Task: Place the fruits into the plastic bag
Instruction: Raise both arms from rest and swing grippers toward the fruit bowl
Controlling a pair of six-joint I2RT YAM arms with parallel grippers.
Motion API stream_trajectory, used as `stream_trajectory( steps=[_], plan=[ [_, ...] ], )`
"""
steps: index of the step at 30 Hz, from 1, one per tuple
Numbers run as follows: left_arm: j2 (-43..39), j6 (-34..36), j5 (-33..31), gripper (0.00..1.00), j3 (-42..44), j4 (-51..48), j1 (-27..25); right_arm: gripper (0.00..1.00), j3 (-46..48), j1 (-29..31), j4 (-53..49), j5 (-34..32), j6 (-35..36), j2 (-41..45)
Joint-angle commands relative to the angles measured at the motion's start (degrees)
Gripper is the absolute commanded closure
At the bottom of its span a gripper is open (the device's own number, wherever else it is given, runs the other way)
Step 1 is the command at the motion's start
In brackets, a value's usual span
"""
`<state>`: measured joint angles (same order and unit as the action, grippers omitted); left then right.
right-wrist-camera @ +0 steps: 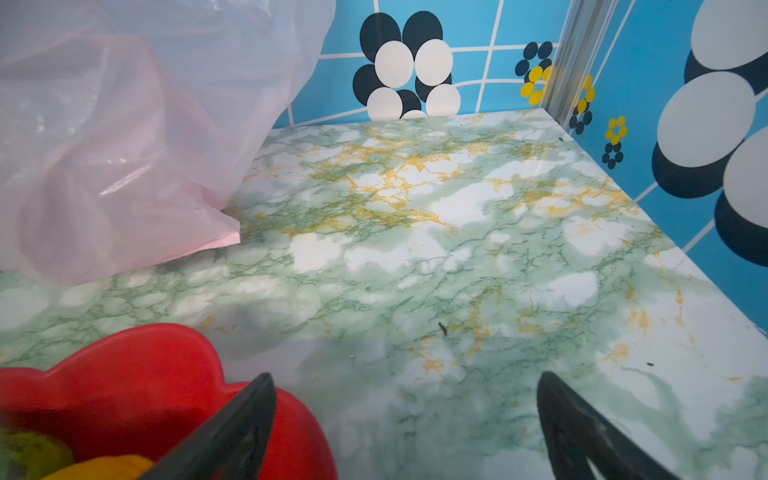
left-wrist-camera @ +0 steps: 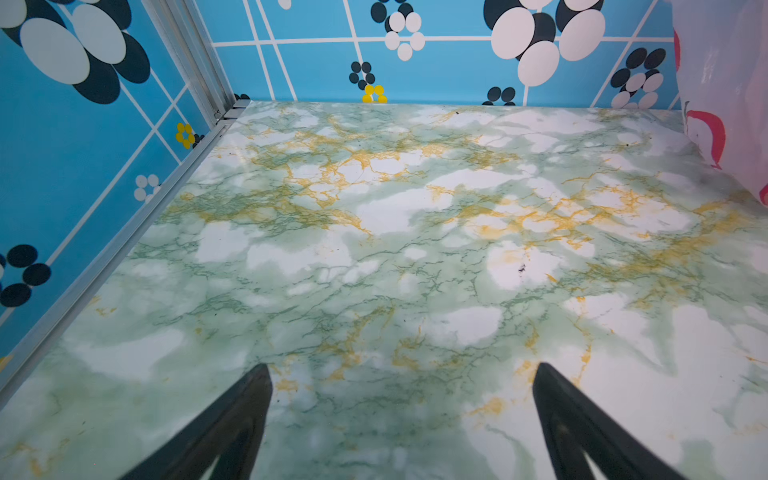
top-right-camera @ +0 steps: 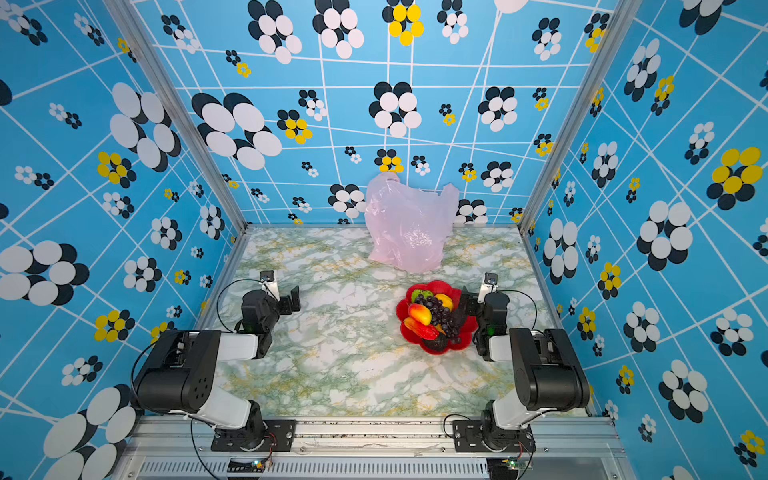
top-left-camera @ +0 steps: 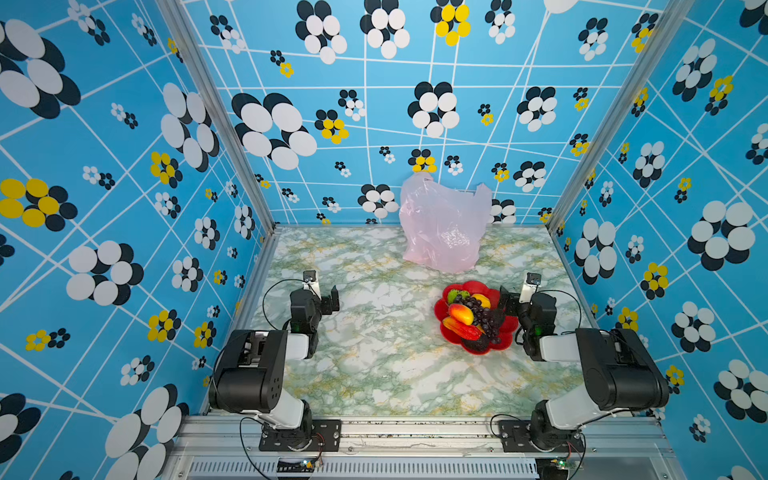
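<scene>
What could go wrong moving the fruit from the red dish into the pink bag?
The plastic bag slumps by the back wall with no open mouth showing, so fruit may miss it. The fruits are heaped in the red dish; lifting one could spill others. The right hand sits beside the dish rim and might shove it.

Fruits (top-left-camera: 462, 314) heaped in red dish (top-left-camera: 472, 286) — pink bag (top-left-camera: 444, 224) crumpled upright just beyond

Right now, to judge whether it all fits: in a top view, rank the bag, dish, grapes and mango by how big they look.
In a top view, largest to smallest:
1. bag, biggest even though it sits farthest from the camera
2. dish
3. grapes
4. mango
</scene>
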<state>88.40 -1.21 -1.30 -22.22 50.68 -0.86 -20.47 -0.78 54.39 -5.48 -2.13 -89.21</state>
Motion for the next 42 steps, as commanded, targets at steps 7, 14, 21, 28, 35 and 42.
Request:
stream_trajectory(
  steps=[7,14,21,28,35,42],
  plan=[
    [0.02,0.86,-0.37,0.01,0.05,0.91,-0.37,0.01,-1.33,0.34,-0.98,0.03,-0.12,0.03],
    [0.02,0.86,-0.41,0.01,0.10,0.89,-0.37,0.01,-1.42,0.28,-1.30,0.20,-0.16,0.09],
    [0.00,0.87,-0.37,0.01,0.04,0.92,-0.37,0.01,-1.49,0.19,-1.70,0.63,-0.30,0.26],
    [-3.71,0.75,-0.55,0.01,-2.72,-6.31,-0.37,0.01,-2.60,0.04,-9.03,-7.25,-3.11,6.77],
    [-5.01,-12.48,-7.97,0.01,-29.94,-58.96,-0.02,0.01,-14.93,-2.37,-49.50,-18.30,-23.00,20.14],
    [-0.68,-23.29,-1.00,0.01,-50.07,-81.61,-0.49,0.01,-33.42,-2.41,-76.38,-1.47,-31.63,19.20]
  ],
)
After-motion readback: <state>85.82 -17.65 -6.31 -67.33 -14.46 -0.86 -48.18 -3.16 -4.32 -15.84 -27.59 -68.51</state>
